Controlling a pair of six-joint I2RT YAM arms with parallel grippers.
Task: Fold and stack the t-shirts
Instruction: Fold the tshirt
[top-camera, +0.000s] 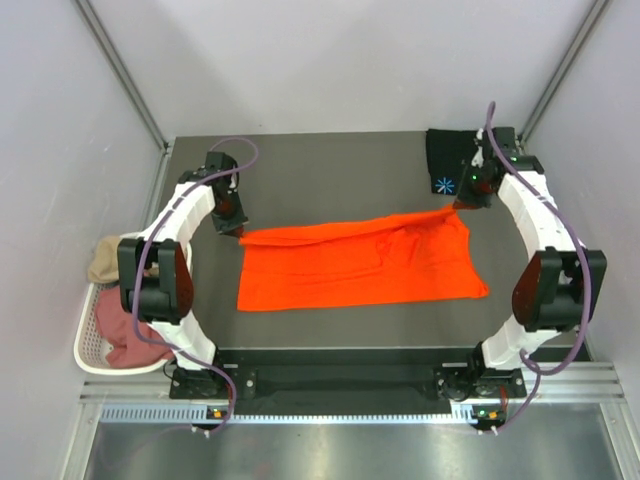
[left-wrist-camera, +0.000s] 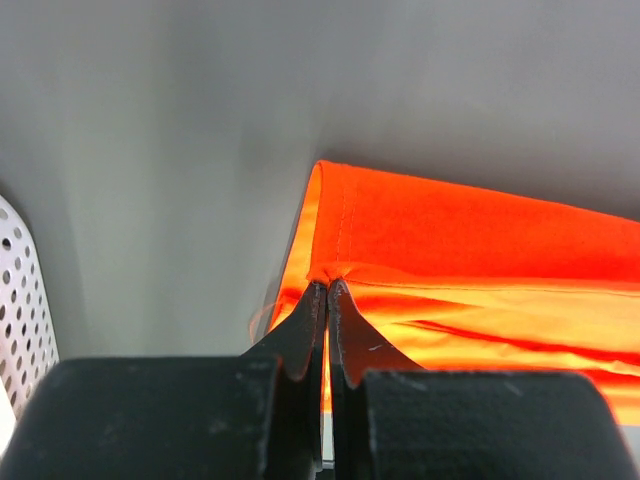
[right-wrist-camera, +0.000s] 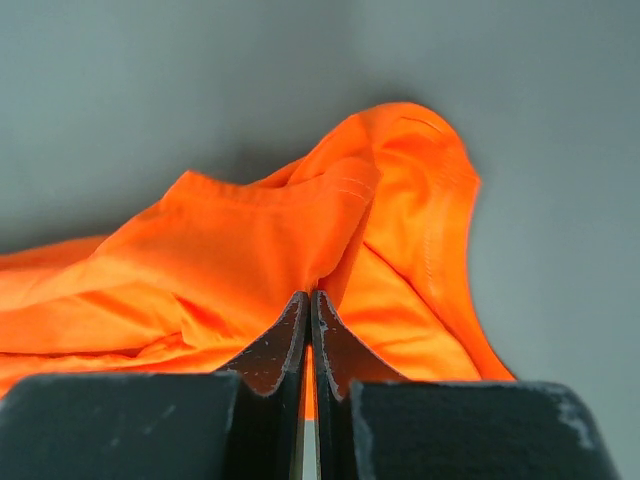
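The orange t-shirt (top-camera: 360, 262) is lying spread wide across the middle of the bench (top-camera: 330, 170), wrinkling toward its right end. The black t-shirt (top-camera: 447, 160) is sitting folded at the bench's far right corner. The tan t-shirt (top-camera: 103, 262) and pink t-shirt (top-camera: 125, 340) are lying bunched off the bench's left edge.

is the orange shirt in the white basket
No, the orange t-shirt lies spread on the table, while the basket sits off its left edge.

Dark grey table (top-camera: 330, 170). Orange t-shirt (top-camera: 360, 265) spread across the middle, long axis left to right, mostly flat, wrinkled toward its right end. Black t-shirt (top-camera: 445, 160) folded in the far right corner, light-blue starburst mark (top-camera: 442, 184) facing up, near the orange one's far right corner.
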